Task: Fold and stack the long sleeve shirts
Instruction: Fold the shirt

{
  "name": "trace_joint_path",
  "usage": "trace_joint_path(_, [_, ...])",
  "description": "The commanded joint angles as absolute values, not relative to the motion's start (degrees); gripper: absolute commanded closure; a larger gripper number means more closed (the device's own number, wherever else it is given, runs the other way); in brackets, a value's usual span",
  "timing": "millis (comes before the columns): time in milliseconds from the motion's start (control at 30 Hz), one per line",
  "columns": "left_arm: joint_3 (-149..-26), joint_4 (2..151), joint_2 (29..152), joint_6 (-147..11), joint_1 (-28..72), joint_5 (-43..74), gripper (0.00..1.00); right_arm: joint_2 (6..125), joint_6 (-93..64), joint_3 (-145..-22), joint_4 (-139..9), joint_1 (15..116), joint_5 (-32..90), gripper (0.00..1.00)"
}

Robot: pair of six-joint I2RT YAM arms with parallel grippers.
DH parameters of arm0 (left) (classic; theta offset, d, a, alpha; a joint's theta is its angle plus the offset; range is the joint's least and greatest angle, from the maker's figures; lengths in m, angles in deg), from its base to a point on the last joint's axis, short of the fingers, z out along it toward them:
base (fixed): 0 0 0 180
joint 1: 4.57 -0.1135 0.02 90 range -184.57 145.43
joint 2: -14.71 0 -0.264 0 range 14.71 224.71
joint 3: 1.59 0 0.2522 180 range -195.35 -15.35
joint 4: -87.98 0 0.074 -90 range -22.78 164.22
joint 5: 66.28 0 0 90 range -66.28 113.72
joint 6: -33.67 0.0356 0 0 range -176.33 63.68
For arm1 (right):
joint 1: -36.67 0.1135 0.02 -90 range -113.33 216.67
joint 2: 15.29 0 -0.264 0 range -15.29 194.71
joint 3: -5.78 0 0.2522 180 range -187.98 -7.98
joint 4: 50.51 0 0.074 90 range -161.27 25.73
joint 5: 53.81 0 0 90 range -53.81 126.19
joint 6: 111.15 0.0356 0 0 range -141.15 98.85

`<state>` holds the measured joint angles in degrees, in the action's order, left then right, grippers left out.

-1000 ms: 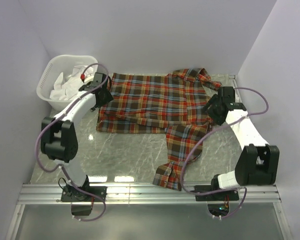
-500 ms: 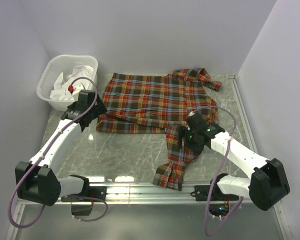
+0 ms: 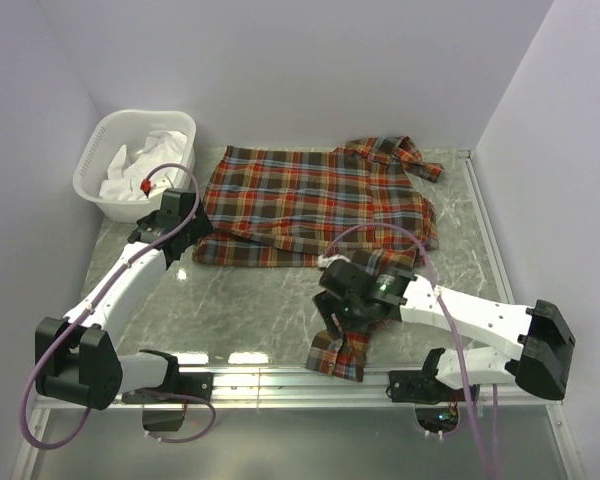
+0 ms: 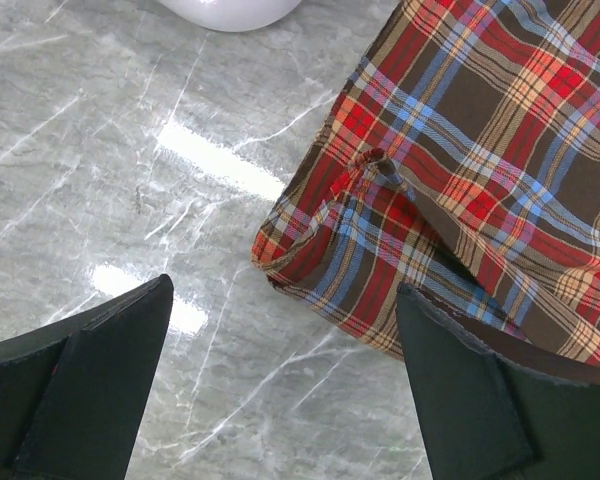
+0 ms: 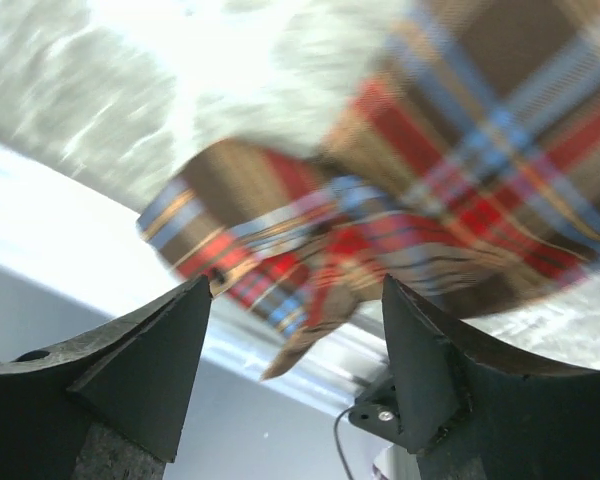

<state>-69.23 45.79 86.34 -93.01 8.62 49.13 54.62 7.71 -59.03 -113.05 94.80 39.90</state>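
A plaid long sleeve shirt [image 3: 310,200] in red, orange, blue and brown lies spread at the back of the marble table, collar to the right. One sleeve [image 3: 352,310] runs down to the near edge and ends in a cuff [image 3: 335,355]. My left gripper [image 3: 188,228] is open and empty, just off the shirt's near left corner; that corner [image 4: 380,230] shows ahead of my open left gripper [image 4: 280,400]. My right gripper [image 3: 338,312] hovers over the sleeve. In the blurred right wrist view it [image 5: 295,340] is open, with the cuff [image 5: 280,255] ahead of it.
A white laundry basket [image 3: 92,160] holding white cloth stands at the back left; its base shows in the left wrist view [image 4: 225,10]. A metal rail [image 3: 280,380] runs along the near edge. White walls close in on the left, back and right.
My right arm swung from the shirt's right side in and down to the sleeve near the cuff. My left arm drew back a little along the shirt's left edge to its near left corner.
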Motion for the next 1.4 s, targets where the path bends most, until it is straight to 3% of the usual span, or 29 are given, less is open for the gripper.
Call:
trace_joint_path(0, [-69.14, 47.85, 85.55, -92.36, 8.79, 51.06, 0.01, 58.25, 6.02, -62.21, -113.94, 101.52, 42.17, 0.25])
trace_joint_path(267, [-68.87, 47.32, 85.55, -92.62, 8.79, 51.93, 0.01, 69.96, 2.76, -64.41, -109.9, 110.93, 44.98, 0.27])
trace_joint_path(667, [-68.87, 46.97, 85.9, -92.45, 8.79, 52.46, 0.01, 80.42, 1.52, -64.14, -105.76, 111.12, 44.8, 0.35])
trace_joint_path(767, [-68.78, 47.06, 85.99, -92.45, 8.79, 52.55, 0.01, 82.27, 1.79, -64.67, -106.28, 111.12, 45.25, 0.47])
trace_joint_path(800, [-68.78, 47.06, 85.9, -92.45, 8.79, 52.55, 0.01, 82.71, 1.88, -64.76, -106.46, 111.12, 45.51, 0.57])
trace_joint_path(867, [-68.78, 46.97, 85.9, -92.45, 8.79, 52.55, 0.01, 82.8, 2.32, -64.93, -106.81, 111.12, 46.47, 0.67])
trace_joint_path(900, [-68.78, 47.06, 85.9, -92.45, 8.79, 52.55, 0.01, 82.28, 2.4, -65.02, -107.25, 111.12, 46.83, 0.78])
trace_joint_path(967, [-68.78, 47.06, 85.81, -92.36, 8.79, 52.29, 0.01, 81.05, 2.49, -65.11, -107.6, 111.03, 48.14, 0.87])
trace_joint_path(1167, [-68.87, 47.15, 85.9, -92.27, 8.79, 51.93, 0.01, 79.2, 0.83, -70.02, -115.94, 110.59, 57.27, 0.99])
trace_joint_path(1367, [-68.87, 47.06, 85.81, -92.27, 8.79, 51.67, 0.01, 76.12, -3.56, -77.67, -123.42, 105.5, 71.33, 1.0])
